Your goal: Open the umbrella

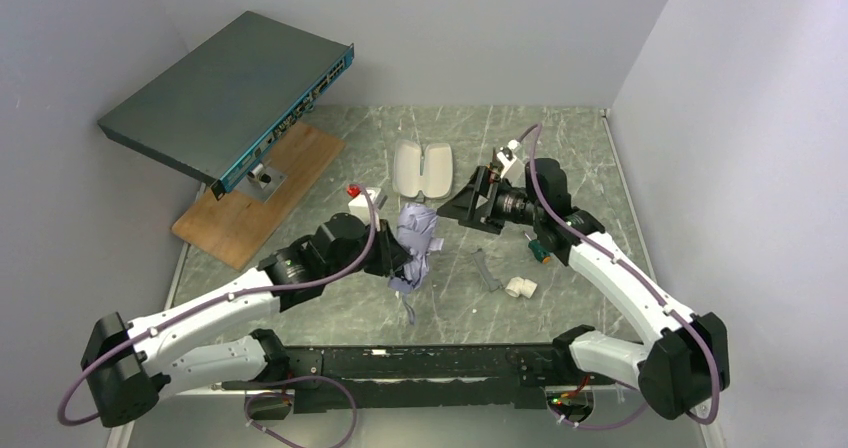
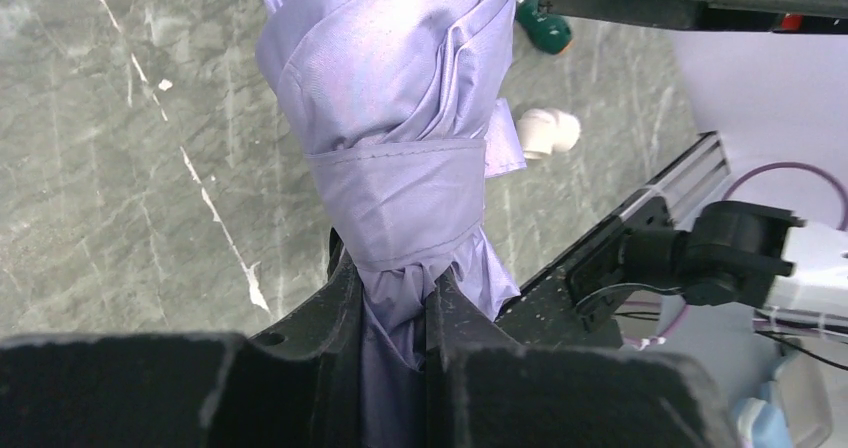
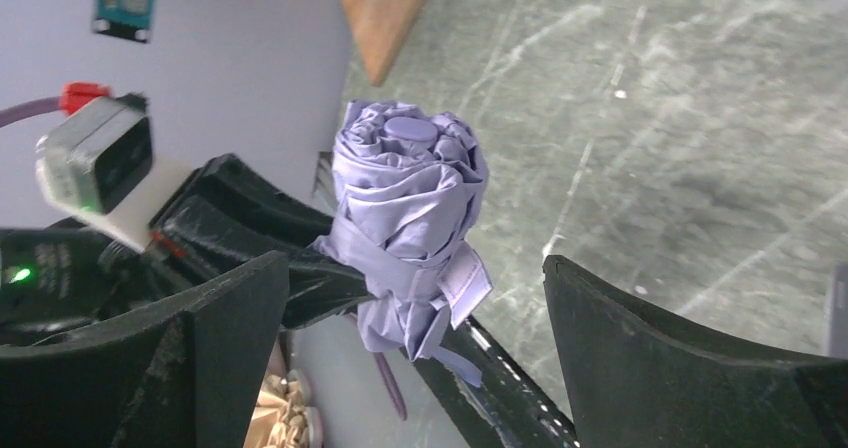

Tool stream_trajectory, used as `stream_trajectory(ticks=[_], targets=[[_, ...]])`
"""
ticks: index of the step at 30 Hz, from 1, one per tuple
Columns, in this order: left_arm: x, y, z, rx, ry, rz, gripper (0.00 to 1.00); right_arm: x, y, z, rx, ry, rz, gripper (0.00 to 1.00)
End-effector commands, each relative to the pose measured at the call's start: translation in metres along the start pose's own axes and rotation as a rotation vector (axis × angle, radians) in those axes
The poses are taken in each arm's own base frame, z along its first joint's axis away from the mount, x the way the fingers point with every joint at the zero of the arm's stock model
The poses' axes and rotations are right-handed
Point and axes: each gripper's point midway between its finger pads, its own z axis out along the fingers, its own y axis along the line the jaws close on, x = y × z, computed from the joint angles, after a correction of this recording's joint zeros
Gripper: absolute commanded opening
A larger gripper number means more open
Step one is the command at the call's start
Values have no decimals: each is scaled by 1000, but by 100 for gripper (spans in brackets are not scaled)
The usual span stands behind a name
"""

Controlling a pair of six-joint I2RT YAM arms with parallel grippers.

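as left hand (image 2: 392,280) clamps umbrella (image 2: 385,78), strap (image 2: 400,173) closed

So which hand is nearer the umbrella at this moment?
Left. The left hand is shut on the umbrella, at its gathered lower end just below the closure strap. The right hand stands open to the umbrella's right, pointed at it, apparently not touching.

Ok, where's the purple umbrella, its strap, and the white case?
umbrella (image 1: 418,230): top view, bunched fabric.
strap (image 2: 400,176): left wrist view, middle of the band.
case (image 1: 408,168): top view, its upper middle.
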Motion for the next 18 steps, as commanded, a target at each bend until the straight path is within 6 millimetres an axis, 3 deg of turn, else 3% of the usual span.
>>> stream_trajectory(ticks=[1,13,18], targets=[[-47,-38,-23,157,-179,-63,0,-10,48,-19,-184,-59,-53,100],[-76,-71,-39,343,-299,-145,0,-4,57,-21,-213,-56,-56,86],[-88,-81,-46,385,-338,-163,0,0,56,-19,-205,-48,-63,69]])
